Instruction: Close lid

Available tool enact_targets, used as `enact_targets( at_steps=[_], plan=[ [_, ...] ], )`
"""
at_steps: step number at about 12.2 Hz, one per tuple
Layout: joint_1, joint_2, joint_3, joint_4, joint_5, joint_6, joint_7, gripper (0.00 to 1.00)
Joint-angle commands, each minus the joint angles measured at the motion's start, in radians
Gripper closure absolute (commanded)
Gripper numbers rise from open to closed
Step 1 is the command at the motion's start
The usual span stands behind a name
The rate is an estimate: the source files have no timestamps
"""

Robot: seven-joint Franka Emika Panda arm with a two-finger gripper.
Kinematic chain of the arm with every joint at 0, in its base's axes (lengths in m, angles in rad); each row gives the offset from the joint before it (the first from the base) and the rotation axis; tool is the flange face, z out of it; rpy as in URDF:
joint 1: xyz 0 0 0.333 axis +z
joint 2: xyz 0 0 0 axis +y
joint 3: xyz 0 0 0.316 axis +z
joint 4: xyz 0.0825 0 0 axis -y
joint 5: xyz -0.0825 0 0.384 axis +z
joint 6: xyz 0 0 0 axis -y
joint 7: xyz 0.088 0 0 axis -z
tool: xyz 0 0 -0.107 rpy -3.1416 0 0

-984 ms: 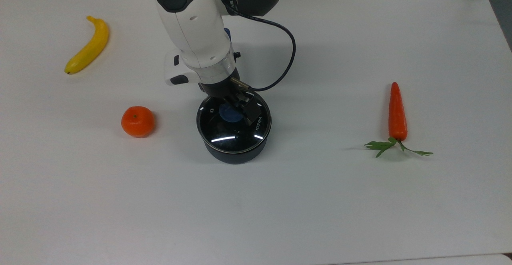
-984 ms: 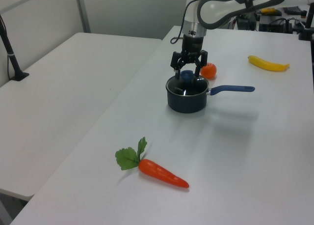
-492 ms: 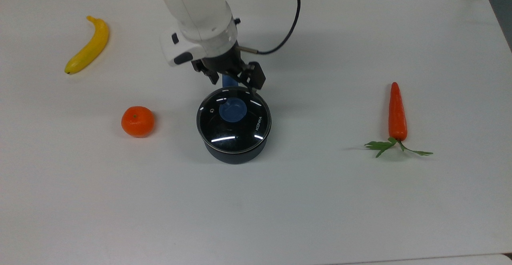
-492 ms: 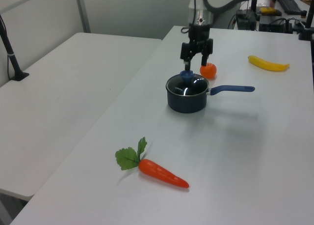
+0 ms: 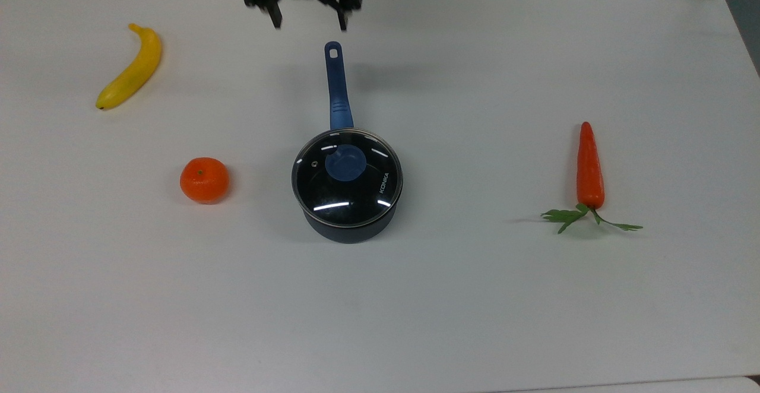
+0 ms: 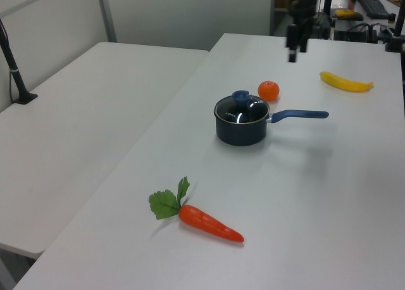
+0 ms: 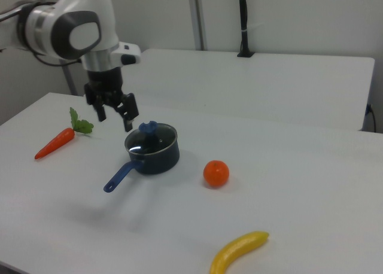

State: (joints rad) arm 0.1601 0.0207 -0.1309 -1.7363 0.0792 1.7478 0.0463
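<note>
The lid (image 5: 350, 194), clear glass with a metal rim, a blue knob (image 5: 345, 164) and "KONKA" lettering, sits flat on the dark saucepan (image 5: 350, 230). It also shows as the lid (image 6: 243, 109) and the lid (image 7: 157, 139). The saucepan's blue handle (image 5: 336, 84) points toward the top view's upper edge. My gripper (image 5: 309, 23) hangs open and empty, high above the table beyond the handle's end and well clear of the lid. It also appears as the gripper (image 6: 293, 54) and the gripper (image 7: 115, 119).
A banana (image 5: 130, 66) lies at the top view's upper left and an orange (image 5: 204, 180) sits left of the pan. A carrot (image 5: 590, 167) with green leaves lies to the right. The white table (image 5: 380, 310) has broad bare room in front.
My gripper has let go of the knob, risen and pulled back along the handle toward the top view's upper edge. The lid stays seated on the saucepan.
</note>
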Motion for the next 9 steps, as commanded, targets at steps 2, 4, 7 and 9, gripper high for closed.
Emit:
enact_targets(
  at_steps=[2,4,7,9],
  plan=[
    [-0.017,-0.113,-0.006,-0.112,-0.044,-0.033,-0.036,0.00],
    [-0.047,-0.104,-0.006,-0.077,-0.042,-0.039,-0.037,0.00],
    [-0.059,-0.104,-0.007,-0.063,-0.041,-0.040,-0.030,0.00],
    [-0.062,-0.101,-0.007,-0.062,-0.041,-0.039,-0.028,0.00]
  ],
)
